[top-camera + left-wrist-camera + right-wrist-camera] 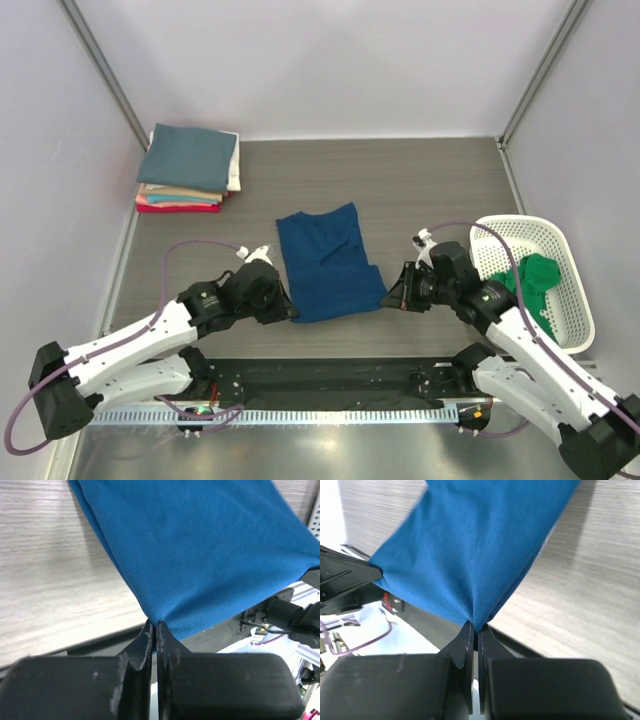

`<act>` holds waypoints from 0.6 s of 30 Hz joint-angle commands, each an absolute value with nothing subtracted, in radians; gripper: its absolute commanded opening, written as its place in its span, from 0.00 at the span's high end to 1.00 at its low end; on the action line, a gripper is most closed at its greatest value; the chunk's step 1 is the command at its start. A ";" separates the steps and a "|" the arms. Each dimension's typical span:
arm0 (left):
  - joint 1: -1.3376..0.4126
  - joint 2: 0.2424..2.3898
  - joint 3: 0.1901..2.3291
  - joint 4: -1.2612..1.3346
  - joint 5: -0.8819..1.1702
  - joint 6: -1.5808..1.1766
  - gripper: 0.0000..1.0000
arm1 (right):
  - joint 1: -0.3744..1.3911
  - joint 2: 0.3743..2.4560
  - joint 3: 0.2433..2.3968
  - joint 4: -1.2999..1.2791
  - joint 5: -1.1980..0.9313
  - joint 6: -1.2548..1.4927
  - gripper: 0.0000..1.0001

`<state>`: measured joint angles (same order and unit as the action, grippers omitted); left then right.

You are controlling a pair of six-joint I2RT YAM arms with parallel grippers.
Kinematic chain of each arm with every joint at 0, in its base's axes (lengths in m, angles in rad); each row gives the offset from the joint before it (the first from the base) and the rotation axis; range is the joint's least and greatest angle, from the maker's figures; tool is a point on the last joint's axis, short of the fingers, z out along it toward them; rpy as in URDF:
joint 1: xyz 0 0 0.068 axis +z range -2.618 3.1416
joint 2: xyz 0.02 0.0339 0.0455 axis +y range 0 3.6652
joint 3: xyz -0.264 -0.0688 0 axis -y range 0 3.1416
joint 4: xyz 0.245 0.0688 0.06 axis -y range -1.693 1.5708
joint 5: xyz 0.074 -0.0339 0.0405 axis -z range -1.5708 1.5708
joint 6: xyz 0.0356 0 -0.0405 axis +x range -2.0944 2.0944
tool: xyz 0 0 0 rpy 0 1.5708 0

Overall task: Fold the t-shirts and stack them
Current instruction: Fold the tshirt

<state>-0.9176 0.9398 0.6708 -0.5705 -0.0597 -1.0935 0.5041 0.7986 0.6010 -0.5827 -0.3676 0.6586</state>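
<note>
- The table [430,190] has a grey wood-grain top. Pale walls [320,60] close it in on the left, far and right sides, with slanted metal posts [105,80] at the far corners.
- A black strip [330,380] runs along the table's 6 o'clock edge, between the two arm bases.
- The blue t-shirt [328,262] lies at the table's centre, partly folded, its long axis running from 12 to 6 o'clock.
- The left tool [154,625] is pressed together on the shirt's 7 o'clock corner, with cloth bunched between the fingertips.
- The right tool [476,626] pinches the 5 o'clock corner in the same way, so the near hem spans between the two.
- A stack of folded t-shirts [188,170] sits at 10 o'clock by the left wall, slate-blue on top, with tan, teal, red and white edges showing below.
- A white mesh basket [572,290] stands at 3 o'clock, just beside the right arm, and the green t-shirt [535,280] lies crumpled in it.
- Purple cables [190,245] loop off both arms above the table.
</note>
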 commanded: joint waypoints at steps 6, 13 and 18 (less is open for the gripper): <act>-0.943 0.974 0.888 -0.807 -0.290 -1.112 1.00 | 0.508 0.859 0.817 -0.703 -0.298 0.658 0.99; -0.878 1.081 1.029 -0.847 -0.319 -1.032 1.00 | 0.491 1.093 0.992 -0.700 -0.241 0.557 0.99; -0.741 1.153 1.091 -0.806 -0.252 -0.940 1.00 | 0.430 1.242 1.110 -0.687 -0.262 0.496 0.99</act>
